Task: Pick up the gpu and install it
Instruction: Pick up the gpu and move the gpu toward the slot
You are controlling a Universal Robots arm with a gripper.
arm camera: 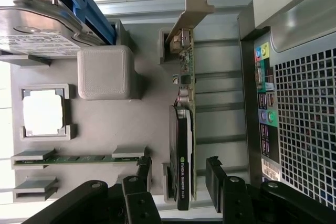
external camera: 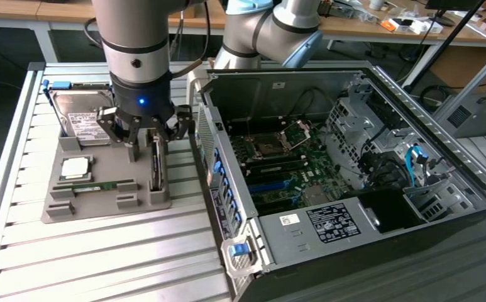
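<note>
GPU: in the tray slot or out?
In. The gpu stands on edge in the tray slot; open gripper straddles it without touching.

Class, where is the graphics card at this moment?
In the exterior view, the graphics card stands on edge in the grey holder, on the side nearest the open computer case, right under the open tool.

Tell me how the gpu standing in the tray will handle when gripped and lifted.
The gpu is probably stiff: a flat board with a metal bracket. Standing on edge in the tray slot, it may tip if pushed sideways. Exposed components look fragile, so grip gently.
</note>
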